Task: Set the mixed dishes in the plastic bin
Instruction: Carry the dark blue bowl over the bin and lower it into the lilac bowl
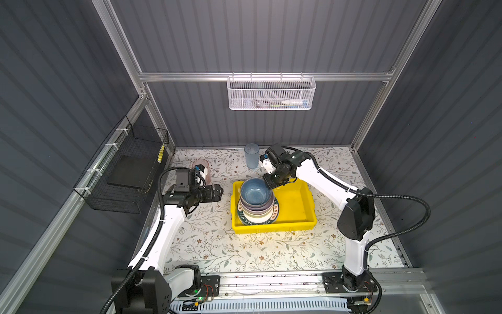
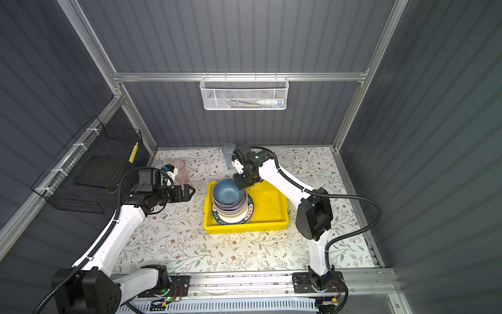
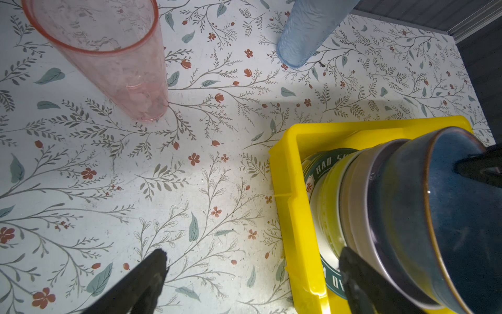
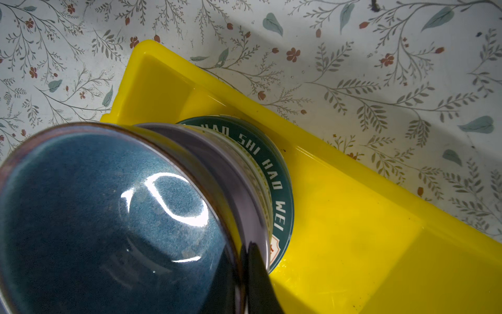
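Two tumblers are not yet in the plastic bin (image 1: 285, 227): the pink tumbler (image 1: 200, 164) is seen upright near the far left corner of the tabletop (image 1: 217, 244), and the blue tumbler (image 1: 251, 156) upright by the far edge, about midway along it. The bin is set near the middle of the tabletop, and its left half is filled by a tall stack. A green lettered plate (image 4: 274, 168) is visible low in the stack, with a lilac bowl (image 1: 259, 208) above it and the blue bowl (image 1: 255, 193) on top.

The blue bowl's rim is pinched by the closed right gripper (image 1: 268, 184) on the side toward the bin's far edge, with one finger inside the bowl. The left gripper (image 1: 219, 190) is held wide open and empty above the tabletop, just left of the bin.

The step in hand is judged to be the seating of the blue bowl. It should be lowered until it is nested level in the lilac bowl, since a tilted release could set the tall stack rocking. The jaws should be opened only once the weight is carried by the stack. The fingers should then be lifted straight up, so that the rim is not caught and dragged.
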Robot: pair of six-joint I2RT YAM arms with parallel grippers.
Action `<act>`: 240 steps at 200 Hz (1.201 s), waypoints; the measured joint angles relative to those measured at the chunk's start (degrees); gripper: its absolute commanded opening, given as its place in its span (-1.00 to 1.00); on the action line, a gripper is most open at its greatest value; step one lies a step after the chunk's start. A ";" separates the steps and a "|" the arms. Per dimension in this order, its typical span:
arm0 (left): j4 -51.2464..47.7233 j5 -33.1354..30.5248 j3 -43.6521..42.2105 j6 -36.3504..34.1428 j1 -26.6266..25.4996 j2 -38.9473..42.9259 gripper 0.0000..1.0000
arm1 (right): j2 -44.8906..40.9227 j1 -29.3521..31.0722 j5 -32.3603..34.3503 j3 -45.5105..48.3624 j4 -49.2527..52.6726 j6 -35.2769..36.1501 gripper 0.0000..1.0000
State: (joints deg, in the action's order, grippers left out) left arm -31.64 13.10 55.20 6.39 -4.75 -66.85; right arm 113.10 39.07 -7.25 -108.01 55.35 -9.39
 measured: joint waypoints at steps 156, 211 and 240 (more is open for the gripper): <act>-0.04 -1.09 0.00 -0.02 -0.02 -0.04 0.99 | 0.00 0.61 1.38 4.28 -2.67 -0.87 -0.78; -0.46 -1.20 0.00 0.00 -0.02 -1.20 0.99 | -0.02 0.74 1.49 4.28 -3.34 -1.31 -0.60; -0.57 -1.55 0.00 -0.02 0.00 -1.53 1.00 | -0.13 0.85 1.70 4.79 -4.09 -1.81 -0.53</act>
State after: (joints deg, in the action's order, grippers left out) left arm -32.21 11.55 55.20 6.37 -4.75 -68.38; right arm 112.97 39.92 -5.54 -103.22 51.27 -11.20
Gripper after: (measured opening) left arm 0.996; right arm 0.214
